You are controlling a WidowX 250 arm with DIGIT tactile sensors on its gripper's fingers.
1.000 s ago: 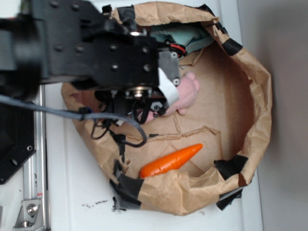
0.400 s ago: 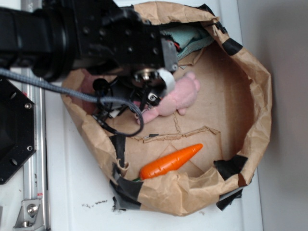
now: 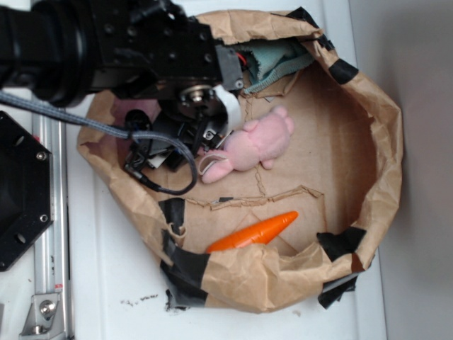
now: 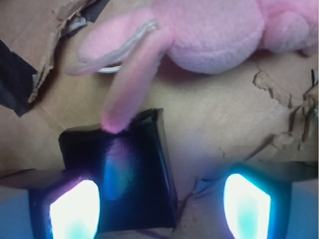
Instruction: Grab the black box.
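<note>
The black box (image 4: pixel 119 169) is a glossy flat square lying on the brown paper floor in the wrist view. My gripper (image 4: pixel 160 206) hangs just over it and stands open. The left fingertip (image 4: pixel 75 209) overlaps the box's left side, while the right fingertip (image 4: pixel 246 204) is over bare paper well to the box's right. An ear of the pink plush bunny (image 4: pixel 214 35) touches the box's top edge. In the exterior view the gripper (image 3: pixel 190 134) sits inside the paper bag to the left of the bunny (image 3: pixel 255 145), and the arm hides the box.
The crumpled brown paper bag (image 3: pixel 386 142) with black tape patches walls the area in. An orange carrot (image 3: pixel 258 231) lies near its front rim and a teal cloth (image 3: pixel 276 57) at the back. A black hexagonal plate (image 3: pixel 21 198) and a metal rail (image 3: pixel 46 283) stand at left.
The arm has moved up and to the left in the exterior view, uncovering more of the bunny. The bag's front rim has shifted and now partly covers the carrot.
</note>
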